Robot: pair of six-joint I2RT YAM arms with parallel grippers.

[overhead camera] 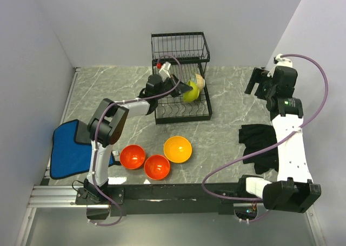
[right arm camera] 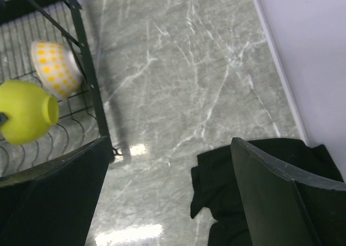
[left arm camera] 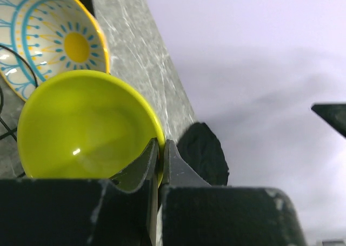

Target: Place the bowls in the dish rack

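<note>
1. The left gripper point(left arm camera: 161, 150) is clenched on the rim of the lime green bowl point(left arm camera: 81, 127), with one finger inside the wall and one outside. The bowl is held on edge over the lower tier of the dish rack point(overhead camera: 179, 47), just beside the patterned bowl point(overhead camera: 200, 81) standing on edge there. We cannot tell whether the green bowl touches the wires yet.
2. The right gripper point(right arm camera: 170, 143) hangs at the far right with its jaws released and holding nothing, near a black cloth point(right arm camera: 254, 170).
3. A red-orange bowl point(overhead camera: 132, 156), a second red-orange bowl point(overhead camera: 157, 166) and the orange bowl point(overhead camera: 178, 148) sit mouth-up on the table point(overhead camera: 227, 94), near and left of centre.
4. We judge these bowls to be light, stiff and glossy. That makes them slippery in a thin pinch, and they could chip or clatter if knocked against the wire or a neighbouring bowl.
5. The rim looks like the only workable hold. We would pinch across the wall and seat the fingers deep so the bowl cannot swivel.
</note>
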